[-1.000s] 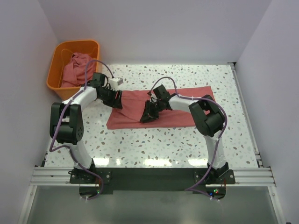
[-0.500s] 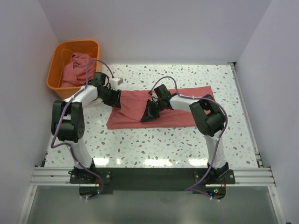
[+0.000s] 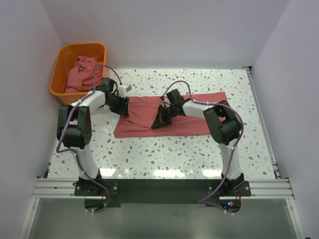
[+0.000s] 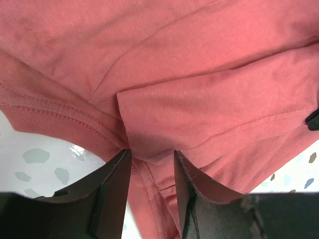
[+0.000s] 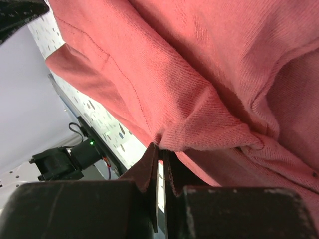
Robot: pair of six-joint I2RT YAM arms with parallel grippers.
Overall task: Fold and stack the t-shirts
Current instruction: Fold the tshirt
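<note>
is closing on 9 o'clock edge of the t-shirt (image 3: 195, 122) with left gripper (image 4: 151, 154); pinches its centre fold tight in right gripper (image 5: 160, 149).

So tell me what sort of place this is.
Probably a robotics lab test cell: plain white walls box in a speckled table, the left arm and right arm are bolted to an aluminium rail, and a t-shirt lies as the workpiece.

Speckled white table (image 3: 164, 154), plain pale walls (image 3: 174, 35), aluminium rail (image 3: 159, 188) along near edge
</note>
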